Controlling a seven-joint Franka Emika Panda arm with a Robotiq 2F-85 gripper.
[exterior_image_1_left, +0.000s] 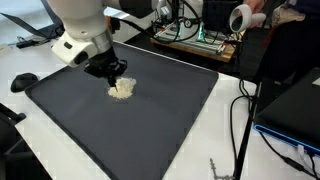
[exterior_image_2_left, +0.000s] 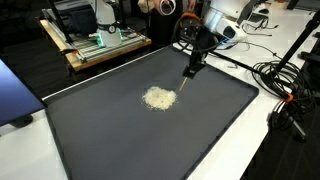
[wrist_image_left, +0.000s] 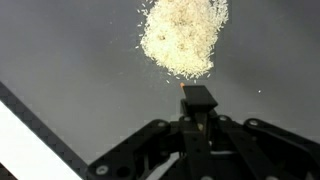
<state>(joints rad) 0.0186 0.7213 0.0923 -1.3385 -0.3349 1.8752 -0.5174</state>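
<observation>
While I am steering from afar, these lines are telling what is showing on my screens.

Gripper: I am seeing the gripper (wrist_image_left: 198, 98) with its jaws nearly closed, clamping a thin pale tool (wrist_image_left: 197, 97) whose tip is pointing down at the mat.

Gripper place: it is hanging well above the mat (exterior_image_2_left: 120, 130), right of the pile in an exterior view (exterior_image_2_left: 190, 72).

Pile: the heap of pale grains (exterior_image_2_left: 159, 98) is lying near the middle of the mat; in the wrist view it is sitting just beyond the tool tip (wrist_image_left: 184, 36), not touching it.

Other angle: the gripper (exterior_image_1_left: 113, 78) is hovering beside the pile (exterior_image_1_left: 122, 89).

Mat: it is lying flat on a white table (exterior_image_1_left: 225, 130).

Background: a wooden rack with electronics (exterior_image_2_left: 100, 42) is standing at the far side.

Cables: black leads (exterior_image_2_left: 285, 85) are trailing along the right of the table.

Writing: I am finding no brand or label that I can read.
</observation>
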